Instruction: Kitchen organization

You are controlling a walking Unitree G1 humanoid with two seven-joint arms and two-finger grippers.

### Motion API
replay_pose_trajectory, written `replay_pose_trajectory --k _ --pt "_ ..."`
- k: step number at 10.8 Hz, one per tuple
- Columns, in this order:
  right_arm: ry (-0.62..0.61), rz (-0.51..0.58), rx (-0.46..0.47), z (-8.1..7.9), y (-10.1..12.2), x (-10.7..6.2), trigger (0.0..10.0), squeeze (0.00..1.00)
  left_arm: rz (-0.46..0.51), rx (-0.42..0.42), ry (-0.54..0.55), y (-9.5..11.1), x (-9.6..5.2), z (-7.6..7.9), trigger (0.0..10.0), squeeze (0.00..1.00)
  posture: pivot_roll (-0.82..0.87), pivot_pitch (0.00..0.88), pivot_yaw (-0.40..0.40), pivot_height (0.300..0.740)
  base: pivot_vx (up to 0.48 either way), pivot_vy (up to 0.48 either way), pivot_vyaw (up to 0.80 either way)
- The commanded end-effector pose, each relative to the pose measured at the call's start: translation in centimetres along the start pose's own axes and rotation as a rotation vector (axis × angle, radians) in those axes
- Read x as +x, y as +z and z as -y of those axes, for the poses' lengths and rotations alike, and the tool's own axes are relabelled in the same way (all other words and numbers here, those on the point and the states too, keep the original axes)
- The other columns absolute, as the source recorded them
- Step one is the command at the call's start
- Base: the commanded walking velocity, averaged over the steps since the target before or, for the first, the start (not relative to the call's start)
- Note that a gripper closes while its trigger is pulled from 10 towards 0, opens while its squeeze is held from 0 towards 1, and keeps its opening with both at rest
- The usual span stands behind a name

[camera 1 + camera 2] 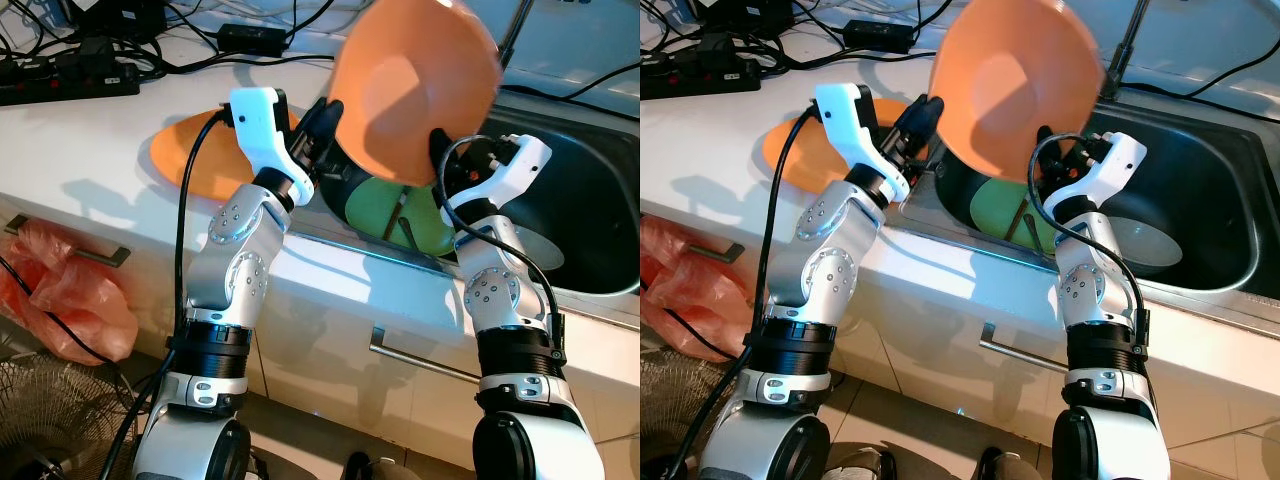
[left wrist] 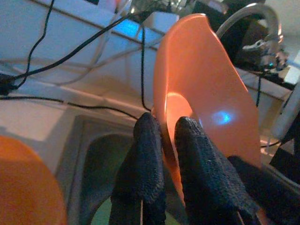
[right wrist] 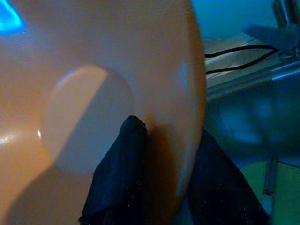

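White kitchen counter (image 1: 90, 150) with a steel sink (image 1: 1220, 215) set in it. Orange bowl (image 1: 415, 85): raised on edge above the sink, gripped from both sides. Left claw (image 2: 161, 140): fingers closed on the bowl's rim. Right claw (image 3: 164, 154): fingers pinching the opposite rim. Green dish (image 1: 400, 215): lying in the sink under the bowl. Second orange dish (image 1: 195, 150): flat on the counter beside the sink. Black cables and power strip (image 1: 70, 75): at the counter's rear. Red plastic bag (image 1: 60, 295): hanging by the cabinet front.

white countertop (image 1: 90, 150) | steel sink (image 1: 600, 200) | cabinet handle (image 1: 420, 360) | black cables (image 1: 120, 40) | tiled floor (image 1: 940, 420)
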State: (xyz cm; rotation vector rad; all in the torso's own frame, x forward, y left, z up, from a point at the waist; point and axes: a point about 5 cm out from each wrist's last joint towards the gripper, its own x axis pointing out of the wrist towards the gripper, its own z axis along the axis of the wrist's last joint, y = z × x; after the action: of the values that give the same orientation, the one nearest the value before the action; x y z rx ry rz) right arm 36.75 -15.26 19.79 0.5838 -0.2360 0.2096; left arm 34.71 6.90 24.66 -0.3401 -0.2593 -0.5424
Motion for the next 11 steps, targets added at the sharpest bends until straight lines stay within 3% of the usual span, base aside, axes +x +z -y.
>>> replay_pose_trajectory --k 1,5,9,10,11 --pt "0.009 0.012 -0.006 -0.2 0.4 0.1 0.0 0.00 0.009 0.015 -0.039 0.2 0.3 0.9 10.0 1.00 0.01 0.114 -0.025 0.740 0.000 0.000 0.00" --pt "0.005 0.029 0.036 -0.2 0.7 0.1 0.0 0.00 -0.020 0.037 -0.014 -0.2 0.2 0.5 10.0 1.00 0.01 0.114 -0.025 0.740 0.000 0.000 0.00" --pt "-0.075 0.090 0.068 0.9 1.6 0.0 0.0 0.00 -0.060 0.135 0.057 -0.8 0.2 -0.3 10.0 1.00 0.01 0.118 -0.024 0.740 0.000 0.000 0.00" --pt "-0.086 0.101 0.072 1.1 1.8 0.0 0.0 0.00 -0.060 0.133 0.055 -0.8 0.2 -0.3 10.0 0.00 0.01 0.118 -0.024 0.740 0.000 0.000 0.00" --pt "-0.130 0.119 0.064 1.7 2.1 -0.1 0.0 0.00 -0.063 0.141 0.051 -0.9 0.2 -0.2 10.0 0.00 0.01 0.120 -0.024 0.740 0.000 0.000 0.00"
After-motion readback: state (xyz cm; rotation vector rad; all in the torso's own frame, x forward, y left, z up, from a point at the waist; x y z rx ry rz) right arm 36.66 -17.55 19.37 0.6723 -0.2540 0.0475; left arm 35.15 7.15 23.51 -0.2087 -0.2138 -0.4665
